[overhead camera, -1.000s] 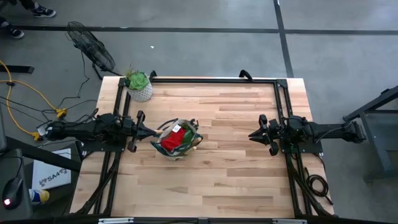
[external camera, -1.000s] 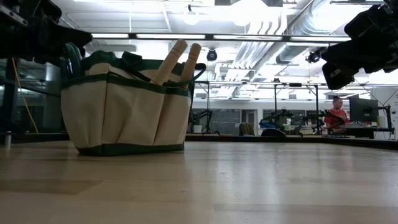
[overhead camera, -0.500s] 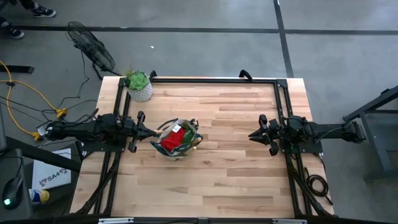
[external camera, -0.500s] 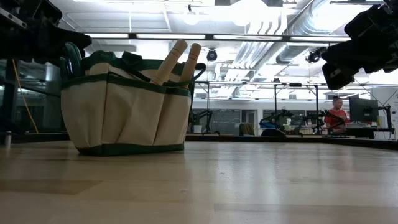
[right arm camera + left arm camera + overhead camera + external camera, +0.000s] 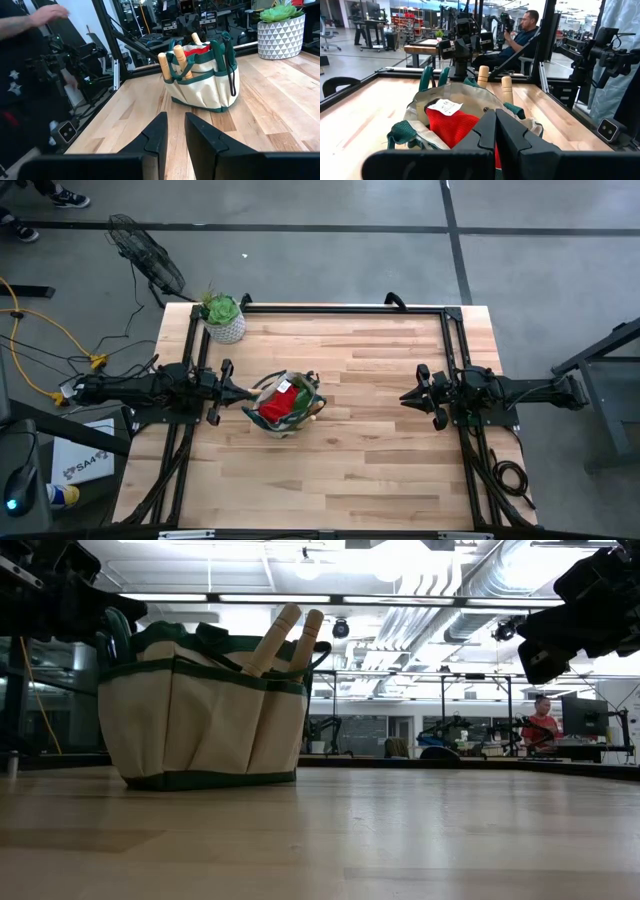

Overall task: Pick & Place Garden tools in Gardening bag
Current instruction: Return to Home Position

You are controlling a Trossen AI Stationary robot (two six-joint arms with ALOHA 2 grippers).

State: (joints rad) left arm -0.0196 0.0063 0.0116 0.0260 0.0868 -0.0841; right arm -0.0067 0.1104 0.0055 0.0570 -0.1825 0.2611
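The beige gardening bag (image 5: pixel 282 406) with dark green trim stands upright on its base on the table, left of centre. A red cloth piece (image 5: pixel 454 127) lies in it. Three pale wooden trowel handles (image 5: pixel 284 638) stick up from its side pockets, and green shear handles (image 5: pixel 432 78) show at its far rim. My left gripper (image 5: pixel 250 393) is shut, just left of the bag and above the table. My right gripper (image 5: pixel 404 398) hovers at the table's right, fingers nearly together with a narrow gap (image 5: pixel 176 131), holding nothing.
A green plant in a white patterned pot (image 5: pixel 224 319) stands at the table's far left corner. Black frame rails (image 5: pixel 330 308) run along the table's far edge and sides. Bare wood lies between the bag and my right gripper. A person sits beyond the table (image 5: pixel 522 35).
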